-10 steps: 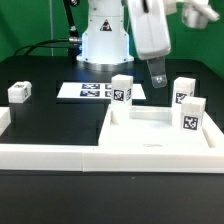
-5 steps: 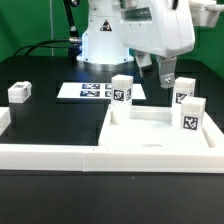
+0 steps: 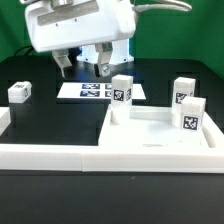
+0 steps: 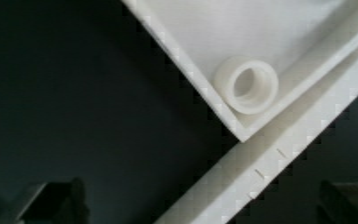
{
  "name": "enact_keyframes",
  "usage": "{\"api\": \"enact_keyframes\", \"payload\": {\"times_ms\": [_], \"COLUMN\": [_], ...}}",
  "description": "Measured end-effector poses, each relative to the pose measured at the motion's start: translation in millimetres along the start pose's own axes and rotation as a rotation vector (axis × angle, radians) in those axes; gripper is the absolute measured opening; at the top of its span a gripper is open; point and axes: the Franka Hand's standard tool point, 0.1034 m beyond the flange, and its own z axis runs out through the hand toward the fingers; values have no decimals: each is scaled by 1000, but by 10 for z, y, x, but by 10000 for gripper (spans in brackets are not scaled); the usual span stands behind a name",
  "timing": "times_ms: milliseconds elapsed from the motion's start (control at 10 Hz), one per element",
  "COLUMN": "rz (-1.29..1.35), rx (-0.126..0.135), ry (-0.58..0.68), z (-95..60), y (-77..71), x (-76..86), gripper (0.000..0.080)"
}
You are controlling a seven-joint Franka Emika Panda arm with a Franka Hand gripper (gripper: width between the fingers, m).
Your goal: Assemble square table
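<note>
I see my gripper [image 3: 83, 68] wide open and empty over the black table, with 3 legs upright in the tabletop [image 3: 160, 133], and I judge it is heading for the loose leg [image 3: 20, 93].

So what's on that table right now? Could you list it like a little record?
tool: open, holding nothing, above the black table
tabletop: white square, against the border wall
legs on tabletop: three upright
loose leg: on the black table, at the exterior view's left
</note>
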Motion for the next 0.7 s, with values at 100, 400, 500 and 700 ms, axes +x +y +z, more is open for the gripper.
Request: {"api": "enact_keyframes", "payload": {"times_ms": [100,400,500,700], "rz": [-61,-229,-400,-588], "rx": [-1,-11,-41,-148], "ry": [0,-1,-32,-86], "z": [3,10,68,-29], "y": [9,70,479,1194], "x": [5,15,-34,11], "gripper": [649,649,649,649]}}
